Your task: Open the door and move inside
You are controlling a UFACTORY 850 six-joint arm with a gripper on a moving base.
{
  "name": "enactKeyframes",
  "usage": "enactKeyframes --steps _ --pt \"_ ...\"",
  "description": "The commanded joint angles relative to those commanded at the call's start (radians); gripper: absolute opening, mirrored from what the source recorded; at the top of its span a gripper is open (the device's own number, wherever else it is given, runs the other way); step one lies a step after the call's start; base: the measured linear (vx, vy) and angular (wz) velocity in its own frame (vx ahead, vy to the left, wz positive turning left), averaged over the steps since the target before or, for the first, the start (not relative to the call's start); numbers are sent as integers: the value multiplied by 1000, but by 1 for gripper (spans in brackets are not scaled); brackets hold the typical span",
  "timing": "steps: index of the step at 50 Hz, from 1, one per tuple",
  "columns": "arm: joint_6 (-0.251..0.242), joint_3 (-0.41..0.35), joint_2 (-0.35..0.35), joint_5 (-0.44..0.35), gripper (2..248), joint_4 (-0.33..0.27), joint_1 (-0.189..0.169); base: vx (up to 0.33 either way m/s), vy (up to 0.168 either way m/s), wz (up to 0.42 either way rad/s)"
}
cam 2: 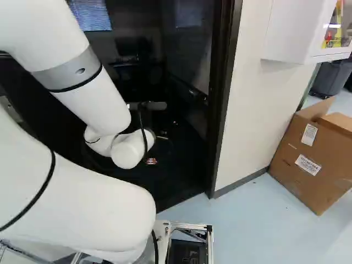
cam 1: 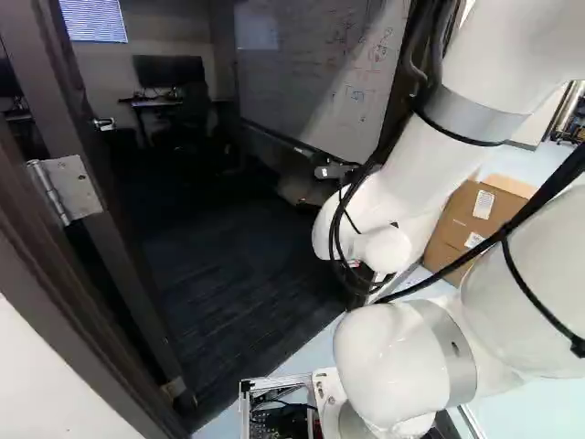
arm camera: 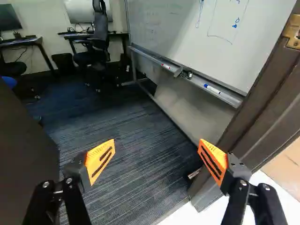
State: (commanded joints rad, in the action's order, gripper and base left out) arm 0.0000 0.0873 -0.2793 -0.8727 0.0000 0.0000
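The door stands open at the left of the left base view, its metal hinge exposed and its handle visible farther along. The arm extends toward the doorway. In the wrist view the gripper has its two fingers spread wide, orange pads facing each other, nothing pinched between them; dark carpet shows beyond the gap. The door's dark face lies beside one finger, and the door frame, fitted with a brass plate, lies beside the other; contact between that finger and the frame cannot be determined. Inside the room, a whiteboard stands ahead of the gripper on the frame side, with a marker and an eraser on its tray. Against the far wall are a desk and a black chair. Outside the doorway, at the right of the right base view, a cardboard box sits tilted by the wall on pale floor, below a white cabinet mounted on that wall.
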Motion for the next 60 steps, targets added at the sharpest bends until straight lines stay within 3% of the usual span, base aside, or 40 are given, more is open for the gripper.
enactKeyframes --steps 17,60 --pt "0 0 0 0 247 0 0 114 7 9" --pt "0 0 0 0 247 0 0 128 23 204"
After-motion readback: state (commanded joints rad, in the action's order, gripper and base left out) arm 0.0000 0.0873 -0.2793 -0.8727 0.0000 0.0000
